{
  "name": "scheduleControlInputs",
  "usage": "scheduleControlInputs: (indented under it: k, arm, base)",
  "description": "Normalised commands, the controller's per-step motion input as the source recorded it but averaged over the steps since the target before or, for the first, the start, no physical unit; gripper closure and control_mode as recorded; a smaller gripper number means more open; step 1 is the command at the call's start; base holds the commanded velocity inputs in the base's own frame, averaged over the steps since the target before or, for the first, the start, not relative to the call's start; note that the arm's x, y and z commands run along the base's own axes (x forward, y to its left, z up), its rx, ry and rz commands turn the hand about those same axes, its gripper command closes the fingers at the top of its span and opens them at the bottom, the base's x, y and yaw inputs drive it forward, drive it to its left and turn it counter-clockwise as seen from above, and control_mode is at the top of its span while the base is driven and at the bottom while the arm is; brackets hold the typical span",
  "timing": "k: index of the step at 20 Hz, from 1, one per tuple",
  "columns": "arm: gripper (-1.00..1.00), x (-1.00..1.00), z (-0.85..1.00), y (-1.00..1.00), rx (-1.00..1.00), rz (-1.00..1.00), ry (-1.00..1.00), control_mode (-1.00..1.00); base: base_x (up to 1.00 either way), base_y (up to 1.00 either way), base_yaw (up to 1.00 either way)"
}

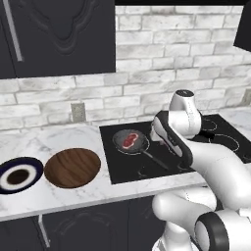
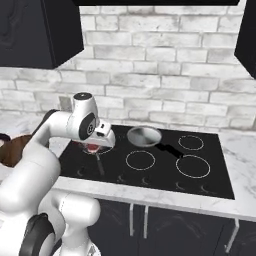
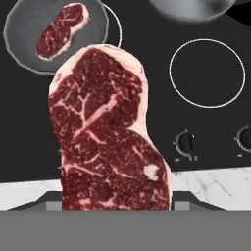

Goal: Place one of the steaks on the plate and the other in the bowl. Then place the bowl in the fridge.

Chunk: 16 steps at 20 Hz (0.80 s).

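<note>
So the tool [image 2: 93, 148] is gripping one steak [image 3: 110, 137], which hangs right in front of the hand camera and covers most of the middle of that view; in the right base view a bit of red shows just under the hand, above the left side of the black cooktop [image 2: 160, 172]. The second steak [image 1: 130, 140] is lying in a grey pan [image 1: 131, 142] on the near-left burner, and the pan's dark handle points toward the front edge. From the hand view that same steak sits up in the top-left corner, inside the pan, well apart from the held one. A second silvery pan [image 2: 144, 136] sits further back on the cooktop. Off to the left on the marble tabletop [image 1: 59, 142] is the brown wooden bowl [image 1: 72, 167], with nothing in it, and just beside it, further left, the navy plate [image 1: 18, 175] with its white ring, also bare. Bowl and plate look close but not touching.
</note>
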Motion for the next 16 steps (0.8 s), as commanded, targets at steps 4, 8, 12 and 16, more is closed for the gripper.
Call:
scheduleControlInputs:
  k: [4, 8, 12, 16]
  arm:
    - [1.00, 0.00, 0.00, 0.00, 0.00, 0.00, 0.00, 1.00]
    - [1.00, 0.00, 0.00, 0.00, 0.00, 0.00, 0.00, 1.00]
    - [1.00, 0.00, 0.00, 0.00, 0.00, 0.00, 0.00, 1.00]
    - [1.00, 0.00, 0.00, 0.00, 0.00, 0.00, 0.00, 1.00]
  base:
    - [0.00, 0.84, -0.04]
    - [0.00, 0.83, -0.01]
    - [0.00, 0.84, 0.00]
    - [0.00, 0.42, 0.00]
